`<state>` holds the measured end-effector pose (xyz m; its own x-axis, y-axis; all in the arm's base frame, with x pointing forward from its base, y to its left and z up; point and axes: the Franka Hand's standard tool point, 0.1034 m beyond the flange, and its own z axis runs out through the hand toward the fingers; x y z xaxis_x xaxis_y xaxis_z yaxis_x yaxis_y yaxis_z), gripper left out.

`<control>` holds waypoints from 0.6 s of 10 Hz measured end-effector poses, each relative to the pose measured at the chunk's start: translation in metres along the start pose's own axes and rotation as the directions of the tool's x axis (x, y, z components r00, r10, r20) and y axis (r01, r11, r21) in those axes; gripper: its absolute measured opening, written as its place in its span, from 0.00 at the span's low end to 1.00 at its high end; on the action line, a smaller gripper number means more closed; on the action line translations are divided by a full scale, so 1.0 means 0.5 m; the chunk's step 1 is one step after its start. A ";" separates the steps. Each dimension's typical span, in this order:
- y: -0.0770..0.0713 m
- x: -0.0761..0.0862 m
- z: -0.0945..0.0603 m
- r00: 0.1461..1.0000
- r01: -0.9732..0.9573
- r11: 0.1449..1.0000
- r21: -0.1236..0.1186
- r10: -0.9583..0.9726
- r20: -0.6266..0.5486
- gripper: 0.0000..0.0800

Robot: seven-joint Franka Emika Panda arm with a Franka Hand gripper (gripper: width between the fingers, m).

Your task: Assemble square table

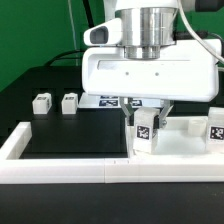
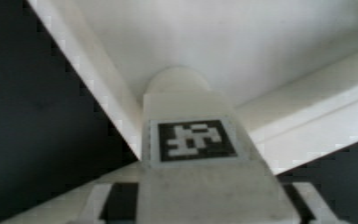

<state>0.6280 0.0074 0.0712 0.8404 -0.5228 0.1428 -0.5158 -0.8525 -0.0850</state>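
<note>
My gripper [image 1: 146, 116] is shut on a white table leg [image 1: 146, 131] with a black-and-white tag, holding it upright over the near left corner of the white square table top [image 1: 186, 142]. In the wrist view the leg [image 2: 197, 120] runs out from between my fingers [image 2: 115, 201], and the top's raised rim [image 2: 247, 60] lies diagonally behind it. Whether the leg's tip touches the top is hidden. Two small white leg blocks [image 1: 41, 101] [image 1: 69, 101] lie on the black mat at the exterior view's left. Another tagged leg [image 1: 215, 128] stands at the right edge.
The long white border rail [image 1: 90, 167] runs along the front of the black mat and up its left side [image 1: 18, 140]. The marker board [image 1: 108, 100] lies behind my gripper. My arm's white body [image 1: 150, 70] hides much of the back.
</note>
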 end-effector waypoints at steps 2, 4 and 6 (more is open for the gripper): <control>0.005 -0.003 -0.001 0.941 -0.336 0.942 -0.014 0.336 0.033 0.36; 0.004 -0.007 0.001 0.741 -0.666 0.745 -0.039 0.666 0.087 0.36; 0.008 -0.004 0.001 0.577 -0.810 0.584 -0.050 0.810 0.103 0.36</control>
<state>0.6243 0.0053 0.0701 0.0844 -0.9926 -0.0876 -0.9905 -0.0739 -0.1164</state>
